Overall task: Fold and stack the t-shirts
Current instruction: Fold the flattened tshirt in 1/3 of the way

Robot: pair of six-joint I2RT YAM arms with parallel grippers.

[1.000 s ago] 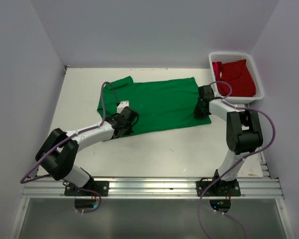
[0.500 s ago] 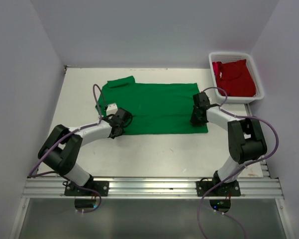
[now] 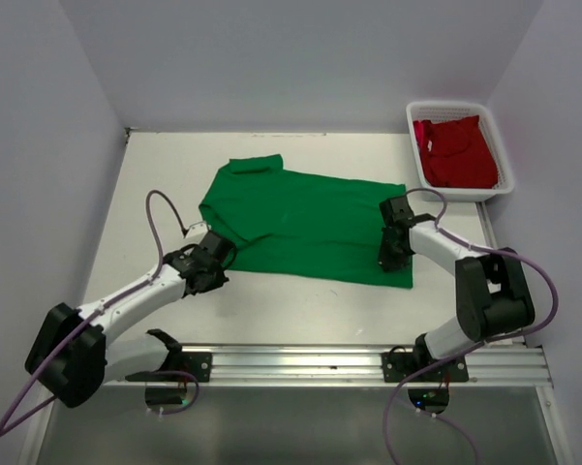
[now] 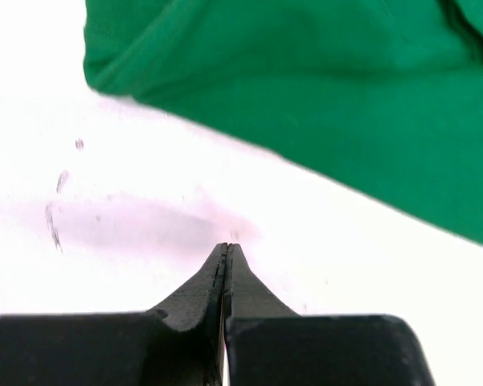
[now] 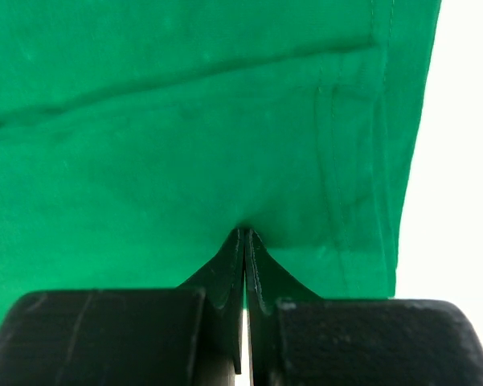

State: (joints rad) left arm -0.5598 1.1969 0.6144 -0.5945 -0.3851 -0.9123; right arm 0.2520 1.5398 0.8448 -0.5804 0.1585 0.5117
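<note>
Green t-shirt (image 3: 305, 228), overhead: lying spread mid-table, apparently being straightened for folding; red t-shirt (image 3: 457, 150) sitting in basket (image 3: 445, 105).
Left wrist: left gripper (image 4: 227, 253) hovering closed and empty over table (image 4: 145, 209), beside the shirt.
Right wrist: right gripper (image 5: 243, 235) pressing closed tips on the shirt; pinch unclear.
Next: likely reopening to grasp corners.

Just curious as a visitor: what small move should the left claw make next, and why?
Probably open the left claw and ease it toward the green shirt's near edge: it sits shut over bare table, beside the cloth, gripping nothing, so no fold can start.
</note>
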